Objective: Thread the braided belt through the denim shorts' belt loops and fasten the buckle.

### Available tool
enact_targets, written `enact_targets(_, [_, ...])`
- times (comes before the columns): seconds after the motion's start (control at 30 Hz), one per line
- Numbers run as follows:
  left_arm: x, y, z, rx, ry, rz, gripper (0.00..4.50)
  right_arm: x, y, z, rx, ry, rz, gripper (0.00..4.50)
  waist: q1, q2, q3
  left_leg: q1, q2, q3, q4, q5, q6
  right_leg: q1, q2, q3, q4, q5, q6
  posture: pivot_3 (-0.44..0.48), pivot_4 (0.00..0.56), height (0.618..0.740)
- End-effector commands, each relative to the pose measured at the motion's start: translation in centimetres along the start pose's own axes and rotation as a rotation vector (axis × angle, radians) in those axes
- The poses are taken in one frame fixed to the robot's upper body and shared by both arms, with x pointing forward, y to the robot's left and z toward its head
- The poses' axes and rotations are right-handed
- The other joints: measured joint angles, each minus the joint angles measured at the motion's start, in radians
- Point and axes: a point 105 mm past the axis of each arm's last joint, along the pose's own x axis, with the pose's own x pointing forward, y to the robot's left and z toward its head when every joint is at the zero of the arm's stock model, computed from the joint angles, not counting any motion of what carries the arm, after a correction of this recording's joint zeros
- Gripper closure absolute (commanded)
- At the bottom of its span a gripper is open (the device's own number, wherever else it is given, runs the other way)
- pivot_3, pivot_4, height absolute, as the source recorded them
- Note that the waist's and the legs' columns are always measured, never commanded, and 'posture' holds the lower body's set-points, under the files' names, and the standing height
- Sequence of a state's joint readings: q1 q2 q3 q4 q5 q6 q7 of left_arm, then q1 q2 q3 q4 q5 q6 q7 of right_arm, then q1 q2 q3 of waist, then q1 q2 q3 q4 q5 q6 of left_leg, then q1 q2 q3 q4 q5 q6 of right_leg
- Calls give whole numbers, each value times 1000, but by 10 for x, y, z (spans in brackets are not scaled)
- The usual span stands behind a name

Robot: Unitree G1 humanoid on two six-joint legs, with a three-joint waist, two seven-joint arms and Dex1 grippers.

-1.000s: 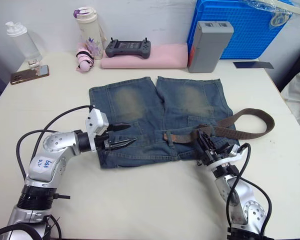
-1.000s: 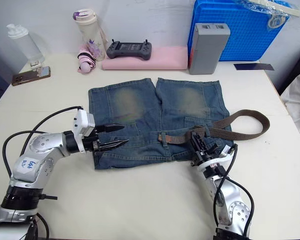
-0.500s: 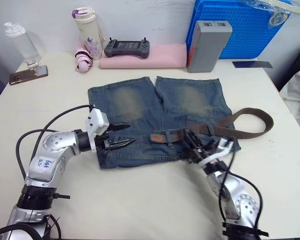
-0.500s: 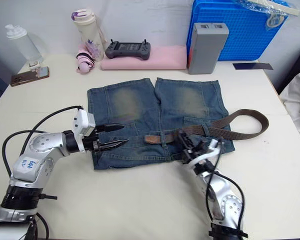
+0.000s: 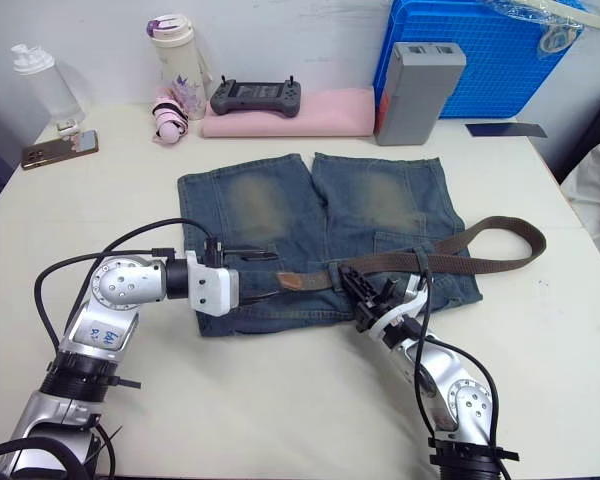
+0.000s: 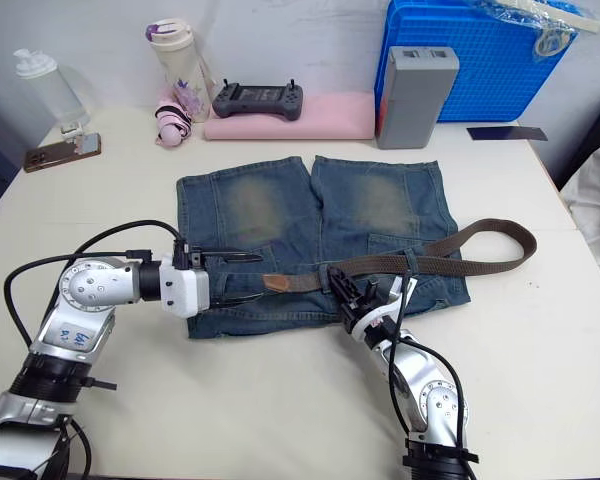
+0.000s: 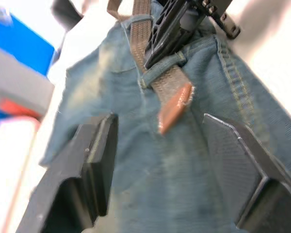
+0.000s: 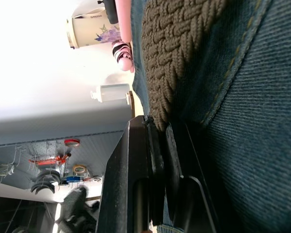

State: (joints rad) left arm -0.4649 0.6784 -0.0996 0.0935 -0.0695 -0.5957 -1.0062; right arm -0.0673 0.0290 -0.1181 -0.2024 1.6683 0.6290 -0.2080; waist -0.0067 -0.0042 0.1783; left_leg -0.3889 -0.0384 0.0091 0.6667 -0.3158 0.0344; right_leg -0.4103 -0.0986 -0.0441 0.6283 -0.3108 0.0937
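Claw on the left arm (image 5: 265, 272) lies low over the waistband of the denim shorts (image 5: 320, 225), fingers spread wide, pointing along the waistband toward the robot's right. Straight ahead of it, just beyond the fingertips, sits the tan leather tip (image 7: 173, 107) of the braided belt (image 5: 450, 262). In the left wrist view that tip lies between the two spread fingers (image 7: 99, 160) but touches neither. The left claw is the nearer one to the tip, so the coming pull looks like its job: close on the tip and draw it further along the waistband toward the robot's left.

Largest of the task's things, the shorts lie flat on the pale desk (image 5: 280, 400), waistband toward the robot, legs pointing away. Blue denim, with faded tan patches on both legs.

Next in size, the belt is a dark-brown woven strap. Its long axis runs along the waistband from the robot's right. Further right it sweeps out in a wide loop over the desk, past the edge of the shorts. The buckle cannot be made out.

The right claw (image 5: 365, 295) is pressed together on the belt just behind the tip, beside one of the belt loops (image 7: 144, 81).

Smallest, the tip is a short flat tan tab ending the strap.
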Motion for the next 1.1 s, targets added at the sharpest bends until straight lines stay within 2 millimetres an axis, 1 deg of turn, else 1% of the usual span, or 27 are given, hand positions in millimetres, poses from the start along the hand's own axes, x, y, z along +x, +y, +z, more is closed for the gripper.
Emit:
enact_targets(0.03, [1,5,3,117,-29,24,62,-2,1,-1,-12,-1,-3,4500,0,0,0,0,0,0,0,0,0,0,0,0,0,0,0,0,150,725])
enact_targets(0.1, [3,5,2,137,-32,23,62,-3,1,-1,-13,-3,-3,4500,1,0,0,0,0,0,0,0,0,0,0,-1,0,0,0,0,150,725])
enact_targets(0.23, [12,-4,0,139,-48,-33,62,-4,2,-1,-17,-11,-3,4500,1,0,0,0,0,0,0,0,0,0,0,-1,0,0,0,0,150,725])
enact_targets(0.33, [19,-6,-2,144,-48,-42,62,-5,1,-1,-22,-13,-8,4500,2,0,0,0,0,0,0,0,0,0,0,-1,0,0,0,0,150,725])
enact_targets(0.43, [22,-7,-2,157,-51,-61,840,-6,1,-2,-25,-15,-10,4500,2,0,0,0,0,0,0,0,0,0,0,-1,1,0,0,0,150,725])
enact_targets(0.6, [20,-10,-5,166,-44,-74,2859,-7,0,0,-53,-21,-22,4500,1,0,0,0,0,0,0,0,1,0,0,-1,1,0,0,0,150,725])
enact_targets(0.67, [19,-11,-5,172,-39,-76,3591,-8,4,1,-79,-22,-5,4500,2,0,0,0,0,0,0,0,1,0,0,-1,1,0,0,0,150,725])
enact_targets(0.7, [18,-11,-6,174,-36,-77,4104,-8,6,1,-84,-23,1,4500,2,0,0,0,0,0,0,0,1,0,0,-1,1,0,0,0,150,725])
enact_targets(0.73, [18,-11,-6,178,-33,-79,4440,-8,7,1,-98,-23,1,4500,2,0,0,0,0,0,0,0,1,0,0,-1,1,0,0,0,150,725])
enact_targets(0.83, [17,-12,-9,184,-15,-84,4440,-8,9,4,-155,-25,-4,4500,2,0,0,0,0,0,0,0,1,0,0,-1,1,0,0,0,150,725])
enact_targets(0.97, [14,-10,-10,185,-4,-64,4440,-10,17,10,-205,-36,0,4500,2,0,0,0,0,0,0,0,1,0,0,-2,1,0,0,0,150,725])
enact_targets(1.0, [14,-10,-10,186,-3,-64,4481,-11,18,11,-214,-36,-1,3692,2,0,0,0,0,0,0,0,1,0,0,-2,1,0,0,0,150,725])
enact_targets(1.03, [13,-11,-10,188,-1,-63,4481,-12,21,13,-228,-34,5,3400,2,0,0,0,0,0,0,0,1,0,0,-2,1,0,0,0,150,725])
enact_targets(1.1, [10,-11,-10,188,4,-62,4481,-15,28,14,-264,-23,17,2470,1,0,0,0,0,0,0,0,1,0,0,-1,1,0,0,0,150,725])
